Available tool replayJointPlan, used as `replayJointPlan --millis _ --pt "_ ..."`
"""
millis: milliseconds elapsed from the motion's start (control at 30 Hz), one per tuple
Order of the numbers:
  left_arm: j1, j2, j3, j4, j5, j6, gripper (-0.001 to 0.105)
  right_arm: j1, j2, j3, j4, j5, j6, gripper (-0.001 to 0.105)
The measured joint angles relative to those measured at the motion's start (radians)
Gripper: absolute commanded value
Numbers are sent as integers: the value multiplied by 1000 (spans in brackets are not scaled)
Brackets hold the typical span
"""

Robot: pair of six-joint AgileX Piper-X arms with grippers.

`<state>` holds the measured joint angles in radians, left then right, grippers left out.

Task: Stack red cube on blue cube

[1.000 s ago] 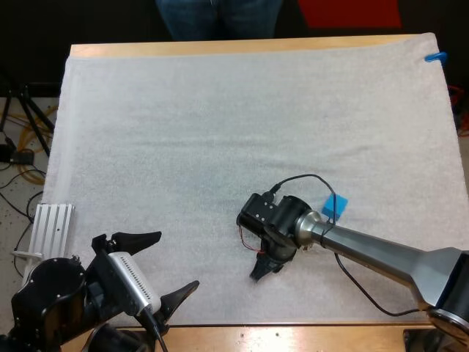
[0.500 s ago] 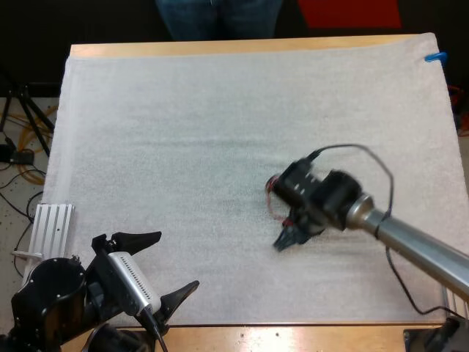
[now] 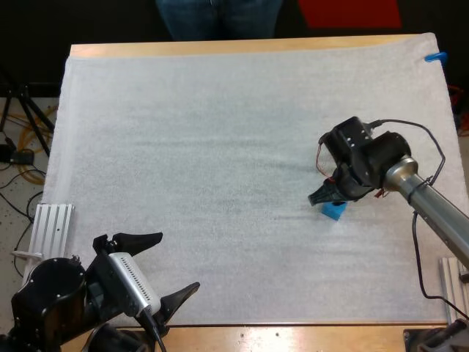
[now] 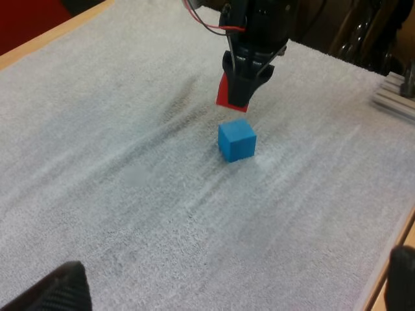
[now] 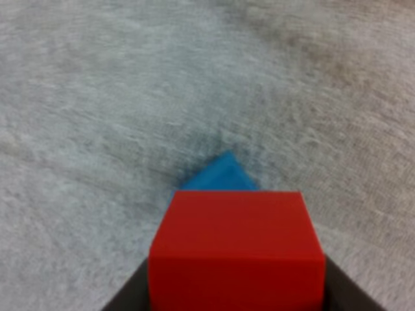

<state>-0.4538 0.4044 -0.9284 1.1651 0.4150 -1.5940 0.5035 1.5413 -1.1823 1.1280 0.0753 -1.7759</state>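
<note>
The blue cube (image 3: 335,211) (image 4: 237,139) lies on the white mat (image 3: 220,132), right of centre. My right gripper (image 3: 327,196) (image 4: 238,91) hangs just above and beside it, shut on the red cube (image 4: 231,96) (image 5: 237,249). In the right wrist view the red cube sits between the near fingers, with a corner of the blue cube (image 5: 220,176) showing just beyond it. The two cubes are apart. My left gripper (image 3: 163,268) rests at the mat's front left corner, open, with nothing between its fingers (image 4: 61,291).
A person's legs (image 3: 220,16) stand beyond the table's far edge. A ribbed metal rail (image 3: 51,229) lies off the mat's left side, and another rail (image 3: 451,273) (image 4: 395,100) sits at the right edge.
My right arm has swung right and away from the front edge, carrying its gripper from the mat's front middle to just over the blue cube. The left arm has stayed put.
</note>
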Motion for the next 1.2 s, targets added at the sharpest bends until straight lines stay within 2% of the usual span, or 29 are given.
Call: replayJointPlan --millis 367,700,800,867,967,1200 --pt "0 0 0 0 0 0 87 -1 103 0 0 -5 -10 25" --pt "0 0 0 0 0 0 87 -1 105 0 -14 -5 -10 26" --pt "0 0 0 0 0 0 87 -1 105 0 -14 -5 -10 34" --pt "0 0 0 0 0 0 87 -1 105 0 -14 -5 -10 48" --pt "0 0 0 0 0 0 87 -1 105 0 -14 -5 -10 59" --pt "0 0 0 0 0 0 87 -1 105 0 -16 -3 -10 59"
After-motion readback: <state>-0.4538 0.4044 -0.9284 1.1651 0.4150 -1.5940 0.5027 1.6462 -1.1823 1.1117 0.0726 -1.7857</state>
